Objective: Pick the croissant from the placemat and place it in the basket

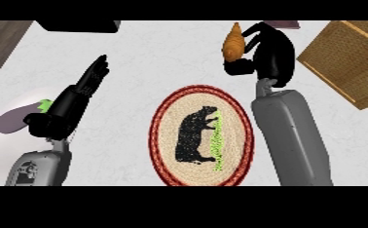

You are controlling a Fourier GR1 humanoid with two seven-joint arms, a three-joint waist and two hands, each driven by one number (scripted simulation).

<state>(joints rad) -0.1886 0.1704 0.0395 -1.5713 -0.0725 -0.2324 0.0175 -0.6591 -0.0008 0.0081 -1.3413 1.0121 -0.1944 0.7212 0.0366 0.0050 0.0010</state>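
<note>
The golden-brown croissant (232, 43) is held upright above the counter, left of my right hand (269, 51), whose fingers and thumb curl round it. It hangs beyond the far edge of the oval woven placemat (164, 124), which has a red rim, a black cow figure and a green stripe. The brown wicker basket (338, 59) lies at the far right, to the right of that hand. My left hand (81, 93) rests at the left with straight fingers pointing away, holding nothing.
An eggplant (20, 116) lies at the left edge beside my left forearm. A dark object (79, 26) sits at the far left, and a small purplish thing (285, 24) shows behind my right hand.
</note>
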